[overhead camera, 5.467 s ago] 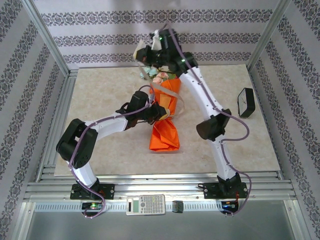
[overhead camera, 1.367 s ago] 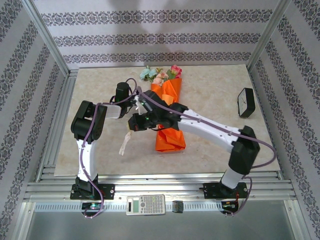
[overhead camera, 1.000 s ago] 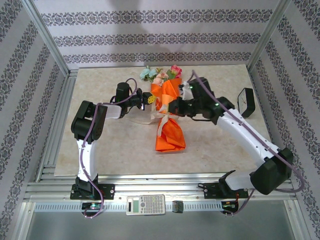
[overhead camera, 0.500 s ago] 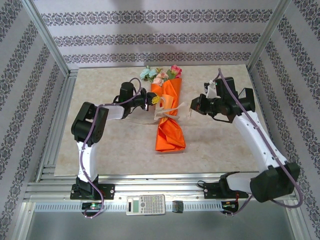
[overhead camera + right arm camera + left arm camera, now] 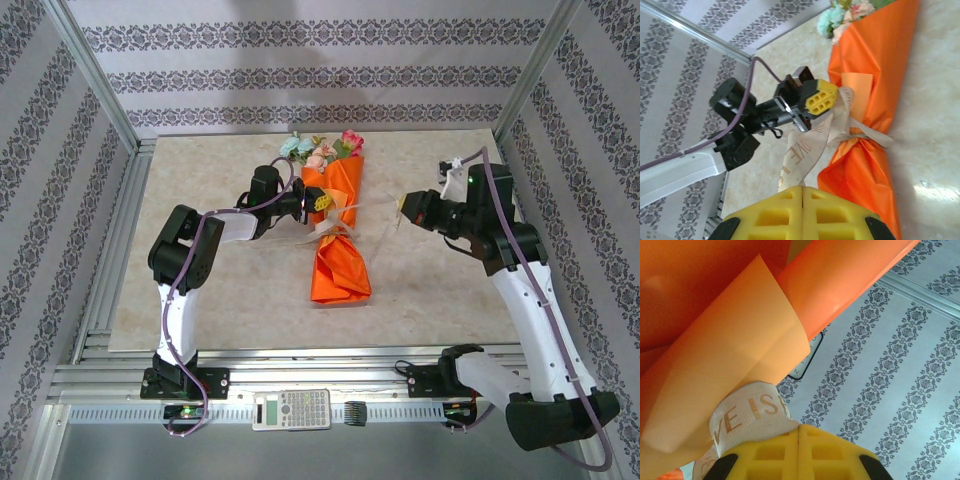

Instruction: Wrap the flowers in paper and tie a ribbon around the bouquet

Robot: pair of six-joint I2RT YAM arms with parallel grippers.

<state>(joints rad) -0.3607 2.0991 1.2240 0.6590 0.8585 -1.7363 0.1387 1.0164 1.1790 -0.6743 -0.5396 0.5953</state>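
The bouquet (image 5: 338, 255) lies in the middle of the table, an orange paper (image 5: 875, 75) cone with the flowers (image 5: 322, 148) sticking out of its far end. The beige ribbon (image 5: 338, 224) is cinched round the cone's waist. My left gripper (image 5: 318, 202) sits against the cone's left side, yellow fingers shut on one ribbon end (image 5: 747, 412). My right gripper (image 5: 403, 208) hangs to the right of the bouquet, shut on the other ribbon end (image 5: 805, 150), which stretches back to the knot. The left gripper (image 5: 821, 101) shows beside the knot in the right wrist view.
A small black clock (image 5: 492, 205) stands near the table's right edge, behind the right arm. A calculator (image 5: 291, 408) lies on the near rail between the arm bases. Patterned walls and aluminium posts close in the table on three sides.
My right arm has swung from left of the bouquet, over it, and out to the right, drawing its ribbon end across. The left gripper has edged right against the cone, and the ribbon has tightened.
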